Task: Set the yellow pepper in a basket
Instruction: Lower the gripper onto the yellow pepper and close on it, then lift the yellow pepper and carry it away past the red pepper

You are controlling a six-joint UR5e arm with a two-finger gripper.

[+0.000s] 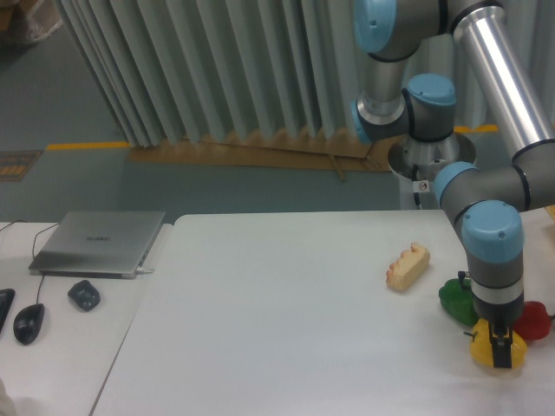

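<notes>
Down low, the open claw (498, 350) hovers over the yellow pepper (498, 351); no writing is legible.

1. The yellow pepper (486, 349) looks glossy and smooth, as do the green pepper (455, 299) and the red pepper (534, 321).
2. The arm (507, 82) has a polished metal tube and matt blue plastic joint caps.
3. The table (260, 329) is smooth, matt white.
4. The laptop (100, 243) has a brushed metal lid.
5. The mouse (29, 323) is dark plastic.
</notes>
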